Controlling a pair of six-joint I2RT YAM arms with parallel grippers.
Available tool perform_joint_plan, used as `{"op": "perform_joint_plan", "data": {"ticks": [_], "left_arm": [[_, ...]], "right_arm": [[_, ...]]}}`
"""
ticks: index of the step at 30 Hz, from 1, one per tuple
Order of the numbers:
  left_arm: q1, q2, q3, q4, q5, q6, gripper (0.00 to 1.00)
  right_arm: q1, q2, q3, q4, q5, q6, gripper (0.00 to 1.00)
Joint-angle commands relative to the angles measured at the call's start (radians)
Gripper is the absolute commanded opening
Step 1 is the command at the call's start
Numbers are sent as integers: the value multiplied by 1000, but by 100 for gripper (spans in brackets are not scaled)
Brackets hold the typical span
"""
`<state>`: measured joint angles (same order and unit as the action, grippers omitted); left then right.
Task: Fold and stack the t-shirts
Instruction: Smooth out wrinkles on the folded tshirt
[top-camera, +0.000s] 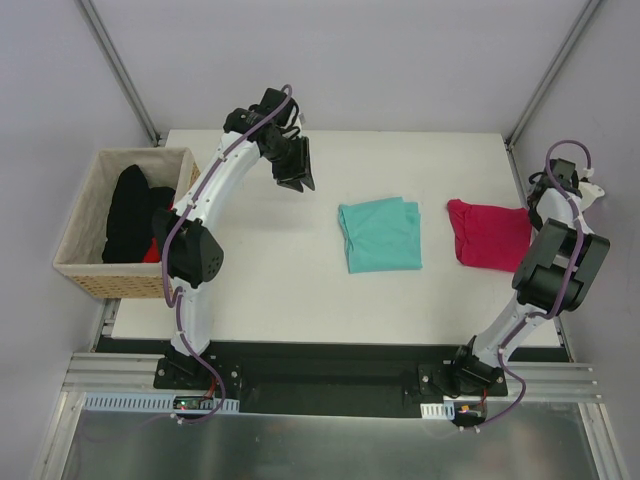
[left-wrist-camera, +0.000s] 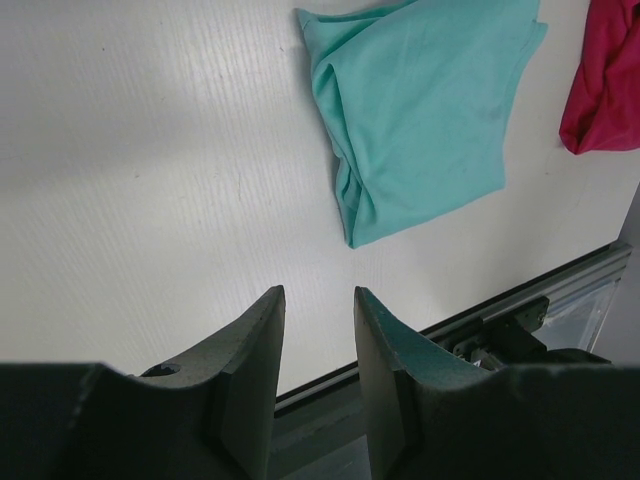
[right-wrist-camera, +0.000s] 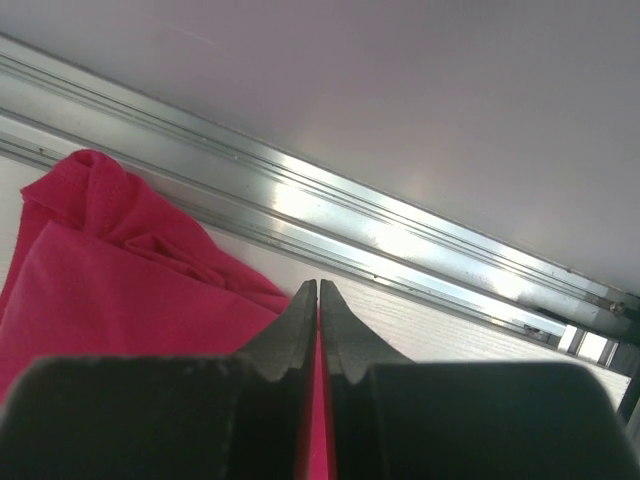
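So the teal t-shirt (top-camera: 380, 235) is lying folded into a rough square in the middle of the counter (top-camera: 270, 285), and the magenta t-shirt (top-camera: 488, 235) is bunched into a looser fold well to its right, close to the counter's right edge. The black t-shirts (top-camera: 128, 215) are heaped in the basket (top-camera: 110, 282) off the left side, with a bit of red peeking out under them. The left hand (left-wrist-camera: 318, 292) hovers over bare counter, up and left of the teal one, fingers parted with nothing between them. The right hand (right-wrist-camera: 318, 285) is clenched tight right at the magenta shirt's far edge by the metal rail (right-wrist-camera: 400, 240). I honestly can't tell if it has nipped any cloth. Handling-wise, my guess is these are light, floppy and a bit clingy, so anything lifted by one point will sag and undo its fold. I'd pinch through all the layers at a corner or along the folded edge, ideally with both hands at once, and drag or carry it low onto the other shirt.
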<state>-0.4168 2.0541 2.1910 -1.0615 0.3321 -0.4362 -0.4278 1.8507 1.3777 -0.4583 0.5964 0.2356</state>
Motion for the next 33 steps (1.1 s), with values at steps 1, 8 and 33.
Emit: {"op": "perform_joint_plan", "data": {"ticks": [1,8,33], "left_arm": [[10,-14,45,-34,13,-19,33],[12,-8,44,-32,16,-21,33],[13,-29,-10,-34,10,-32,32]], "right_arm": [[-2,-62,-3,33,37,8,6],[27,-42,1,38,65,-19,5],[89,-76,-103,188,138,-153,9]]}}
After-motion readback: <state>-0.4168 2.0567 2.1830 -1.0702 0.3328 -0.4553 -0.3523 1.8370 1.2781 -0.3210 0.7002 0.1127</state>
